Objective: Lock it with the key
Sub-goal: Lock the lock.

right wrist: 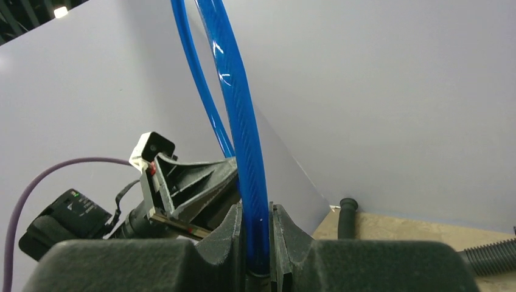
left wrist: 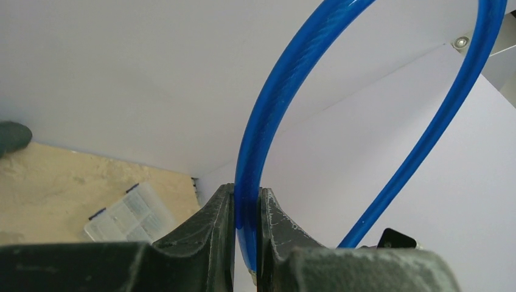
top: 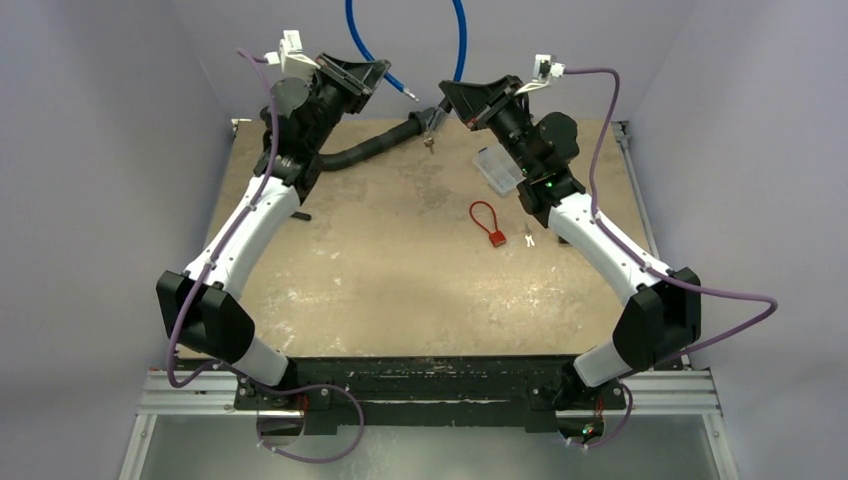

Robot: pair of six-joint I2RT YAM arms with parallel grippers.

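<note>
At the far edge of the tabletop point(top: 380, 300), clamped on the blue cable point(top: 459, 40) with left claw point(left wrist: 246, 188) and right claw point(right wrist: 256, 208), well beyond the red cable lock point(top: 487, 225) and, just right of it near the right forearm point(top: 588, 236), the tiny key point(top: 528, 237), lying roughly near-to-far on open tabletop.

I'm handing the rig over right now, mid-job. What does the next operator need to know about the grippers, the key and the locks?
The left gripper is shut on the blue cable, which is raised near the back wall.
The right gripper is shut on the same cable's other leg.
The cable's metal tip hangs free, plugged into nothing.
One key lies on the table just right of the red cable lock, apart from it. Neither is held.
Done: nothing with the key.
Left: push the metal tip into the blue cable's lock body and turn the key already in it. Whether the red lock is closed is too small to tell.
</note>
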